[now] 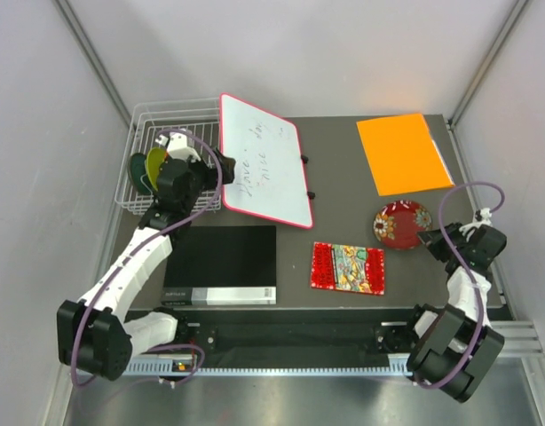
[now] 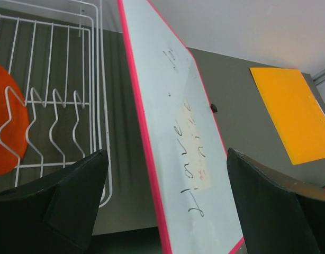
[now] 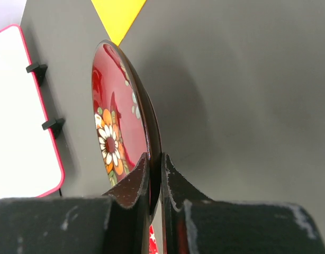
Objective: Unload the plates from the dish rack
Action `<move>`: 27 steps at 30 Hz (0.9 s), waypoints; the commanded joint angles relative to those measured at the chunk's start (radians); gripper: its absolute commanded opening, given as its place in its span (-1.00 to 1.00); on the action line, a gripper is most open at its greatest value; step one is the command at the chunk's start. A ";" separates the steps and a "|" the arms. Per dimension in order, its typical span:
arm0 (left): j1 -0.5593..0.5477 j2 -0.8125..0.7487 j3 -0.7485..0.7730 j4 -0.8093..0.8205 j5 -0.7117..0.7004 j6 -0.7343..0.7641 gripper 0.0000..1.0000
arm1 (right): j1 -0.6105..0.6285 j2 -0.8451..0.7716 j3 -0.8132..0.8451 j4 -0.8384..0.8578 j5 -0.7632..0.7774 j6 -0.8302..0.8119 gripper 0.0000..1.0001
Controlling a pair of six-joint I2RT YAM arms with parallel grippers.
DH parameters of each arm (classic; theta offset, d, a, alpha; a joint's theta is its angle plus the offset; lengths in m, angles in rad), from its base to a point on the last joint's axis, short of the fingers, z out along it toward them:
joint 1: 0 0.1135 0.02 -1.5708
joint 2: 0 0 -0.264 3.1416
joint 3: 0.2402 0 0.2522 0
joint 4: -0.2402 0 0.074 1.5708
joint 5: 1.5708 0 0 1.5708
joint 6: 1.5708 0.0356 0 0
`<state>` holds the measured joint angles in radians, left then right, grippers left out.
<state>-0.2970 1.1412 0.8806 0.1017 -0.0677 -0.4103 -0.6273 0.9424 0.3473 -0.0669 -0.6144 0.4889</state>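
The white wire dish rack (image 1: 154, 124) stands at the table's far left. A dark teal plate (image 1: 138, 170) and a lime green plate (image 1: 155, 163) stand upright in it. The orange plate (image 2: 5, 132) shows in the left wrist view among the rack's prongs (image 2: 54, 108). My left gripper (image 1: 200, 170) is open and empty at the rack's right side, its jaws (image 2: 165, 196) either side of the whiteboard's pink edge. My right gripper (image 1: 430, 240) is shut on the rim of the dark red patterned plate (image 1: 400, 223), low over the table at the right; its fingers (image 3: 154, 164) pinch the plate (image 3: 112, 116).
A pink-edged whiteboard (image 1: 265, 161) leans beside the rack and also shows in the left wrist view (image 2: 178, 121). An orange sheet (image 1: 402, 153) lies far right. A red patterned mat (image 1: 348, 267) and a black book (image 1: 221, 264) lie near the front.
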 commanded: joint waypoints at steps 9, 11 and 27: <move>0.068 0.008 -0.051 0.064 0.063 -0.062 0.93 | 0.018 0.367 0.096 0.518 -0.240 0.195 -1.00; 0.075 0.008 -0.057 0.069 0.049 -0.067 0.93 | 0.067 0.390 0.125 0.495 -0.223 0.172 -1.00; 0.107 0.009 -0.063 0.072 0.042 -0.062 0.93 | 0.423 0.656 0.380 0.449 -0.021 0.123 -1.00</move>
<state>-0.2031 1.1549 0.8234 0.1131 -0.0196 -0.4736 -0.2546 1.5497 0.6548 0.3141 -0.6540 0.6231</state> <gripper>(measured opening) 0.967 0.052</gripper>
